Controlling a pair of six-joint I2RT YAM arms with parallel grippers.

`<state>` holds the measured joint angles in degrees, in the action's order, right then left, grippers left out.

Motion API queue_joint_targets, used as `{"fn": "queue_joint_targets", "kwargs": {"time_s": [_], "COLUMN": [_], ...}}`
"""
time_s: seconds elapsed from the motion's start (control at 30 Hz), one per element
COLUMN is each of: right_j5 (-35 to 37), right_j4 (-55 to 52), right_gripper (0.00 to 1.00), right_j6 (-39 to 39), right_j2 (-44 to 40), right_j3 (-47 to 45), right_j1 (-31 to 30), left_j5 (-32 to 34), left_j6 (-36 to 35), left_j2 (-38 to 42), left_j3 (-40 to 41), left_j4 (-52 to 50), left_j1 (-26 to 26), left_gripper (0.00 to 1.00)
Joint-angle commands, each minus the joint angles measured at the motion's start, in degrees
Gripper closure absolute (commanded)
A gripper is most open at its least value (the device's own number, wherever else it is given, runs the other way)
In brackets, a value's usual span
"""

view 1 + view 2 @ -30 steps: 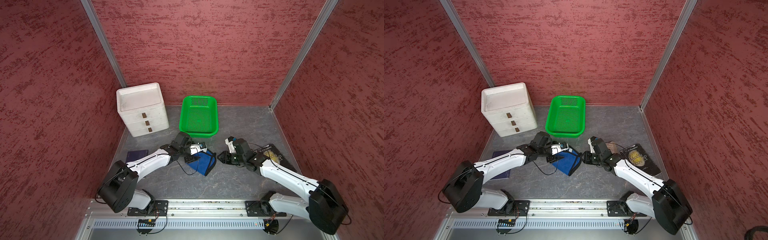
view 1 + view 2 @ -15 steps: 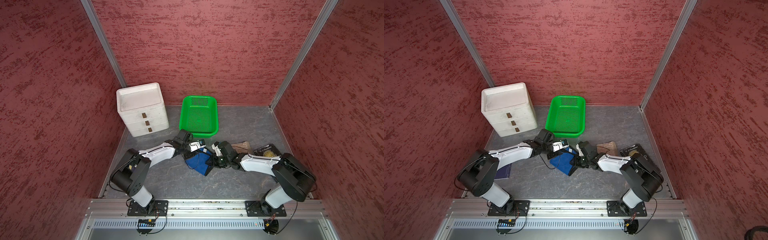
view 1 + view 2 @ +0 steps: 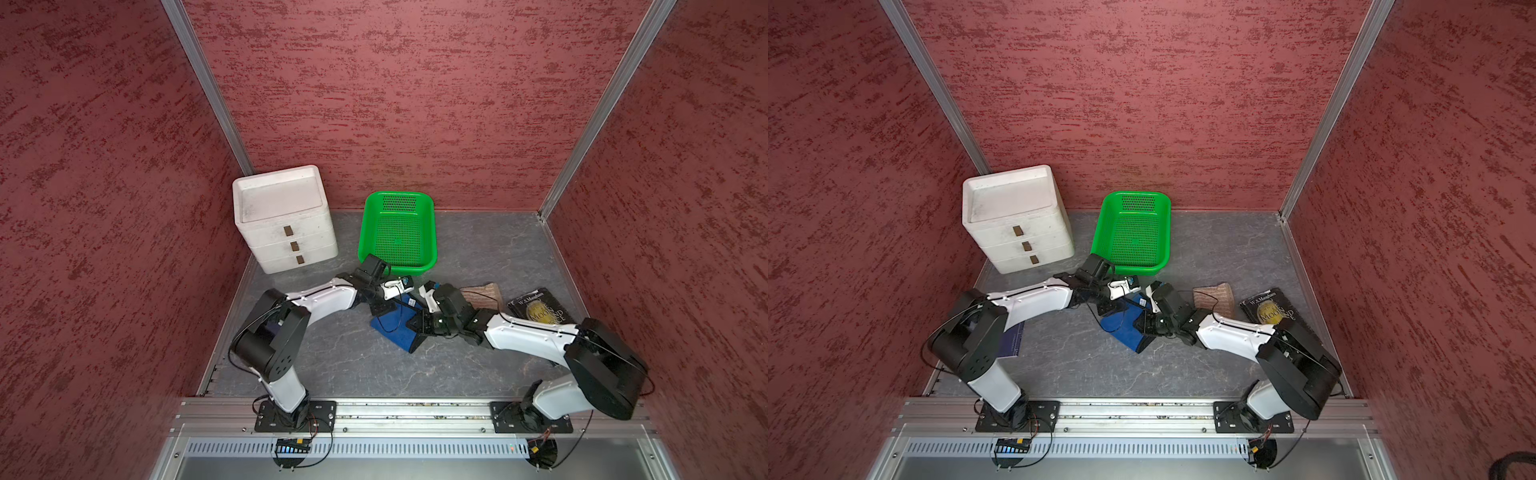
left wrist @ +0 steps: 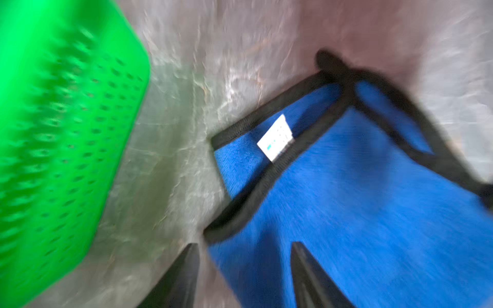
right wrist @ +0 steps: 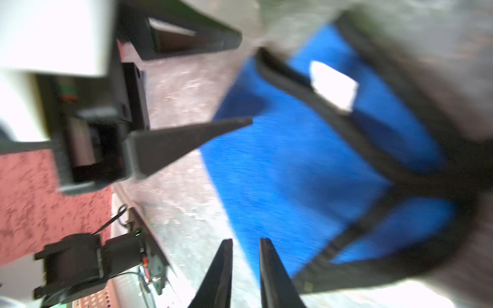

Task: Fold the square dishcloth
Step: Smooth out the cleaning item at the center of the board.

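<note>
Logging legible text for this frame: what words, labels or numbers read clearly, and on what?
"W.S.Maugham": top of the black book's cover, readable in both top views.
"MOON": large title word on the same cover; the rest of the title is too small to read.
White tag on the blue dishcloth: print is blurred, unreadable.
Dark blue book: no marking is legible.

Dishcloth point(image 3: 392, 328): bright blue, bordered in black; a white tag point(image 4: 276, 137) is seen at one hem. Basket point(image 3: 400, 193): vivid green, pierced with a fine grid of holes. Drawer unit point(image 3: 274, 199): white, its three handles point(image 3: 288, 230) brown. Walls point(image 3: 395, 104): dull red, streaked with darker red. Floor point(image 3: 478, 249): grey, veined paler. Book point(image 3: 540, 309): black, marked in gold. Mat point(image 3: 484, 293): brown, ribbed. Notebook point(image 3: 1011, 340): dark navy.
</note>
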<state>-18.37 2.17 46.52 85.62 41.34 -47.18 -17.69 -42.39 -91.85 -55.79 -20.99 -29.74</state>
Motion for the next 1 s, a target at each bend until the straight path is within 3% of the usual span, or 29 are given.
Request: {"fn": "queue_joint_targets", "kwargs": {"time_s": [0.0, 0.33, 0.5, 0.7, 0.97], "right_j5": [0.83, -2.18, -0.69, 2.06, 0.20], "right_j4": [1.10, 13.84, 16.18, 10.26, 26.68], "right_gripper": [0.78, 0.77, 0.74, 0.74, 0.77], "right_j6": [-0.37, 2.18, 2.37, 0.90, 6.39], "right_j2": [5.32, 20.47, 14.31, 11.40, 21.22], "right_j3": [3.85, 1.38, -1.07, 3.37, -3.85], "right_j1": [-1.39, -1.14, -2.05, -6.17, -6.74], "left_j5": [-9.51, -20.15, -21.85, -22.54, -22.25], "left_j6": [2.40, 0.07, -0.92, -0.08, 0.23], "left_j2": [8.94, 27.36, 28.19, 27.10, 28.38], "left_j3": [-2.15, 3.00, 6.58, 8.36, 10.96], "left_j4": [-7.15, -20.44, -22.32, -21.65, -20.75], "left_j1": [4.90, 23.48, 31.08, 37.10, 38.87], "left_gripper": [0.35, 0.20, 0.19, 0.18, 0.16]}}
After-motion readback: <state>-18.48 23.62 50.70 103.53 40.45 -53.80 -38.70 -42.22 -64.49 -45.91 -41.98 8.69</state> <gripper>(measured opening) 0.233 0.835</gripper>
